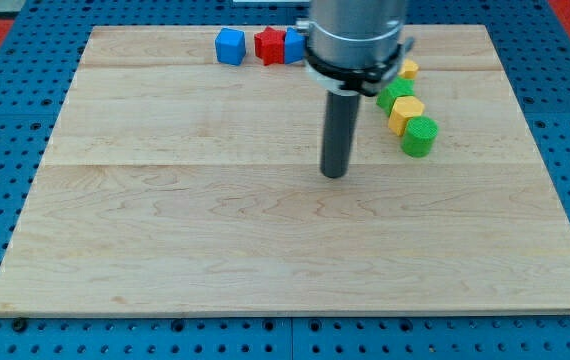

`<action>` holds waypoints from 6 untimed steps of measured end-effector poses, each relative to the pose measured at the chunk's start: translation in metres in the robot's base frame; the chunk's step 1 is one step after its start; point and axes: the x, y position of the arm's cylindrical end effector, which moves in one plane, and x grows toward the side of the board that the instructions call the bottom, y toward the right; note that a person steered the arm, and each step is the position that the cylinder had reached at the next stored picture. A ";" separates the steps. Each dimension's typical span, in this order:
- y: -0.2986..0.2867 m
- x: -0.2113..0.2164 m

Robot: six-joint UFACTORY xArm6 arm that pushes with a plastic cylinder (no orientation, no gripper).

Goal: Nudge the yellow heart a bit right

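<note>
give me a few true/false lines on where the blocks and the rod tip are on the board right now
1. My tip touches the green cylinder. False: it stands apart, to the view's left of it.
2. A blue cube lies near the view's top edge of the board. True.
3. The red block sits to the view's right of that cube. True.
4. All blocks lie in the board's bottom half. False: they sit in the top half.
5. A yellow block lies just above the green cylinder. True.
</note>
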 end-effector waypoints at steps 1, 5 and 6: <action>-0.035 -0.038; 0.023 -0.150; 0.029 -0.157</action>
